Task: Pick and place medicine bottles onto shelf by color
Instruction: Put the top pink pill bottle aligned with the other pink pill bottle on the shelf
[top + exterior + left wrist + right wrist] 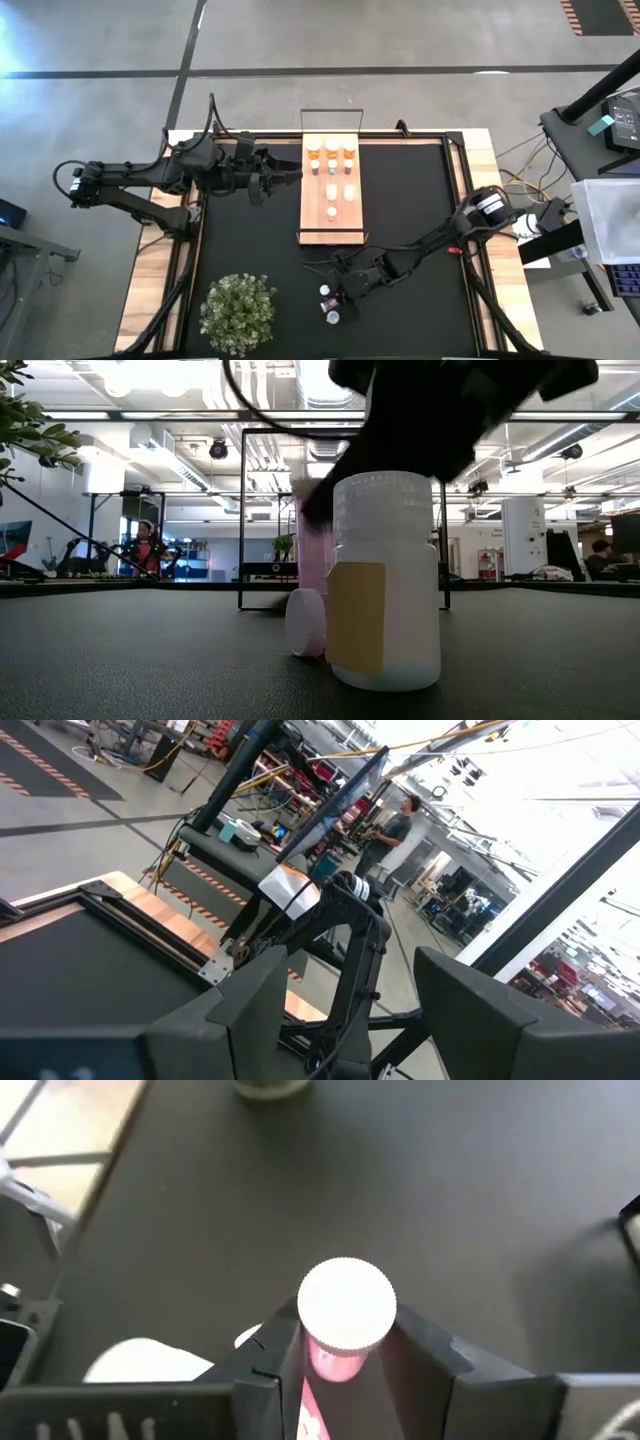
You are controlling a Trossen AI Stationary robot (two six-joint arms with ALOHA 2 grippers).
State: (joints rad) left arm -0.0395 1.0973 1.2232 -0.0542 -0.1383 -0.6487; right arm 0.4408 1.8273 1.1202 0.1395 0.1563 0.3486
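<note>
The right gripper was low over the black mat, near the front edge of the table and in front of the shelf. Its two fingers were closed on a pink bottle with a white cap, one finger on each side of the body, just under the cap. In the low view this pink bottle showed behind a bigger white bottle that stood upright on the mat and carried a yellow label. Beside the white bottle another small bottle lay on its side, its white cap turned to the camera.

The shelf lay in the middle of the mat, with a wire rail at its far end. At the far end of the shelf stood the orange bottles, and nearer on the board stood several white bottles, all upright with white caps.

The left gripper hung above the mat just beside the far left part of the shelf. Its fingers were spread apart and held nothing.

A green plant stood at the front left of the mat, well apart from the bottles.
</note>
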